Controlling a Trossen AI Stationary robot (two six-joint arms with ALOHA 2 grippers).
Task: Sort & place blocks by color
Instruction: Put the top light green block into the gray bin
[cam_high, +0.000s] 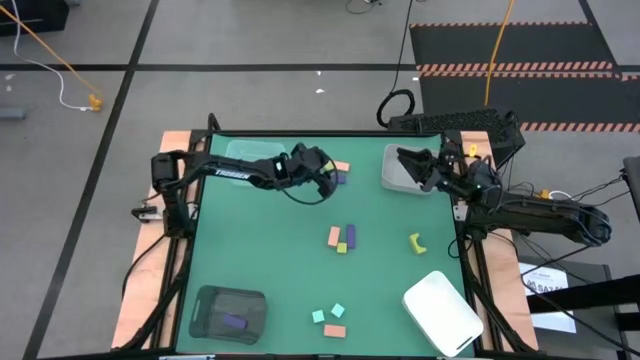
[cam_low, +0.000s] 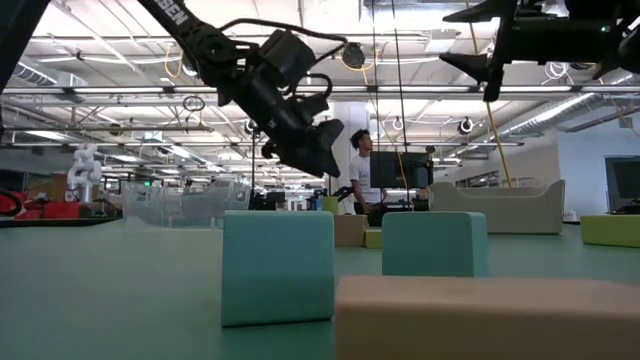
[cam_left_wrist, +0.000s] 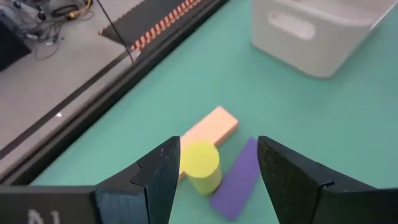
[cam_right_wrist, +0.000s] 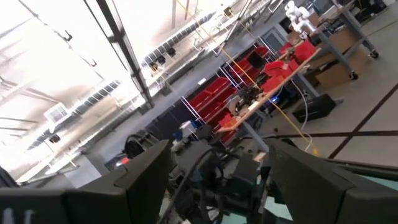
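My left gripper (cam_high: 328, 180) (cam_left_wrist: 219, 146) hangs open above a cluster of three blocks at the table's far middle. They are a yellow-green block (cam_left_wrist: 200, 165), a salmon-pink bar (cam_left_wrist: 211, 127) and a purple bar (cam_left_wrist: 237, 177), all lying on the green table; the gripper touches none of them. My right gripper (cam_high: 408, 158) (cam_right_wrist: 217, 155) is raised over the white bin (cam_high: 400, 172) at the far right, open with nothing between its fingers. More blocks lie mid-table: salmon-pink (cam_high: 334, 236), purple (cam_high: 350, 235), yellow-green (cam_high: 341, 247) and a curved yellow-green piece (cam_high: 416, 241).
Near the front edge lie two teal blocks (cam_high: 318, 316) (cam_high: 338, 310) and a salmon-pink bar (cam_high: 334, 330). A dark tray (cam_high: 205, 305) at the near left holds a purple block (cam_high: 235, 321). A clear tray (cam_high: 250, 152) stands far left, a white tray (cam_high: 442, 312) near right.
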